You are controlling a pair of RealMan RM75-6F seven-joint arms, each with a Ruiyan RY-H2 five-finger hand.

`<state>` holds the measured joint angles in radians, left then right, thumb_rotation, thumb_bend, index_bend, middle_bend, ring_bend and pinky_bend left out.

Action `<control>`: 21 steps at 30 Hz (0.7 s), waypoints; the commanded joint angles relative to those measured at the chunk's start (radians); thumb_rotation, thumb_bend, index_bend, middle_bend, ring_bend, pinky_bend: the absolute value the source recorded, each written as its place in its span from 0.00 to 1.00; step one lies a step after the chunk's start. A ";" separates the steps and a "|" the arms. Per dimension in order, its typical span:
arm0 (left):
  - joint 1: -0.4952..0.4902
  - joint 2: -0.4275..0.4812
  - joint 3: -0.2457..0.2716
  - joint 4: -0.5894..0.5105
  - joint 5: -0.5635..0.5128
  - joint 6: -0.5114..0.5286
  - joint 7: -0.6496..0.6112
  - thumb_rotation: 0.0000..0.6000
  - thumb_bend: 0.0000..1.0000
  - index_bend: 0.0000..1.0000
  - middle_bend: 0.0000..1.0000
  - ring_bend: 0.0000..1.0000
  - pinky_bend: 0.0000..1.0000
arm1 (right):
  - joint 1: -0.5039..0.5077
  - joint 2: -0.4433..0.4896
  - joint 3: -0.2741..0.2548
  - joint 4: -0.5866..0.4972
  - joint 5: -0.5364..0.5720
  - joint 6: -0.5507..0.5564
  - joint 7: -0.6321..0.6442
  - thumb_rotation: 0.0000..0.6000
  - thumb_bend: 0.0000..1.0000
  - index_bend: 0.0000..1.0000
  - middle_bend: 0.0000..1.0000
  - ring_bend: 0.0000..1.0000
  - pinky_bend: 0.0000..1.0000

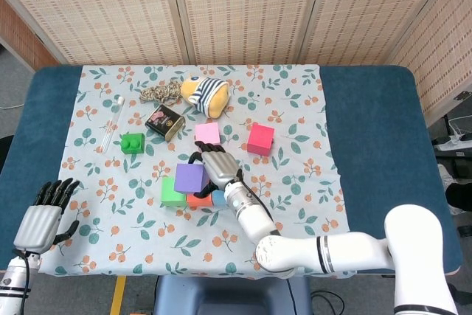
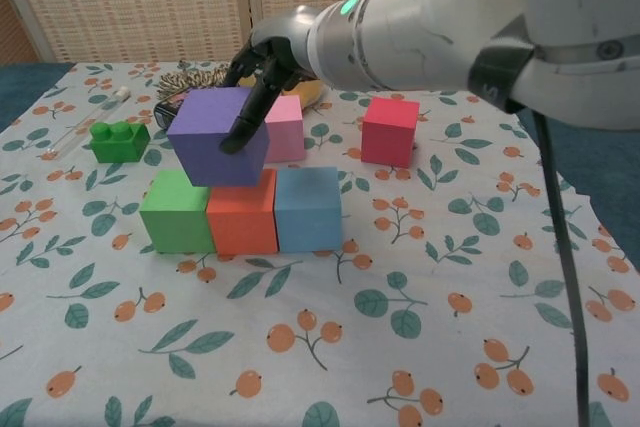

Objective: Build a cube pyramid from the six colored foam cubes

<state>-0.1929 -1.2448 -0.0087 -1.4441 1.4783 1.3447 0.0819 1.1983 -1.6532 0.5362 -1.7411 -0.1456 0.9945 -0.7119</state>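
We see the right hand (image 2: 262, 67) grasping the purple cube (image 2: 217, 135), which is held just above the green cube (image 2: 174, 212) and orange cube (image 2: 242, 219). The blue cube (image 2: 307, 208) touches the orange one, completing the bottom row. The pink cube (image 2: 285, 127) and red cube (image 2: 389, 130) stand behind on the cloth (image 2: 400, 347). Our left hand (image 1: 40, 215) hangs at the table's (image 1: 383, 123) near left corner, fingers apart, holding nothing.

1. The cube under my right hand (image 2: 262, 75) is purple (image 2: 217, 135).
2. Below it stand a green cube (image 2: 177, 213), an orange cube (image 2: 242, 219) and a light blue cube (image 2: 307, 209).
3. The cloth (image 2: 420, 277) is white with leaves and orange berries.
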 commanded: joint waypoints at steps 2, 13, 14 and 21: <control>-0.001 -0.005 -0.002 -0.001 -0.006 -0.004 0.011 1.00 0.35 0.00 0.04 0.00 0.05 | -0.022 0.026 -0.033 0.039 -0.058 -0.110 0.091 1.00 0.39 0.49 0.04 0.00 0.07; -0.001 -0.005 -0.003 0.000 -0.007 -0.006 0.009 1.00 0.35 0.00 0.03 0.00 0.05 | 0.009 0.012 -0.082 0.088 -0.081 -0.152 0.192 1.00 0.39 0.49 0.04 0.00 0.08; -0.001 -0.004 -0.002 0.000 -0.007 -0.005 0.008 1.00 0.35 0.00 0.03 0.00 0.05 | 0.013 0.010 -0.086 0.090 -0.084 -0.154 0.198 1.00 0.39 0.49 0.04 0.00 0.08; -0.001 -0.002 -0.003 0.001 -0.007 -0.005 0.002 1.00 0.35 0.00 0.03 0.00 0.05 | 0.042 -0.002 -0.111 0.105 -0.089 -0.148 0.227 1.00 0.39 0.48 0.04 0.00 0.09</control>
<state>-0.1935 -1.2464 -0.0120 -1.4434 1.4714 1.3406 0.0838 1.2376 -1.6539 0.4281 -1.6386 -0.2340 0.8441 -0.4871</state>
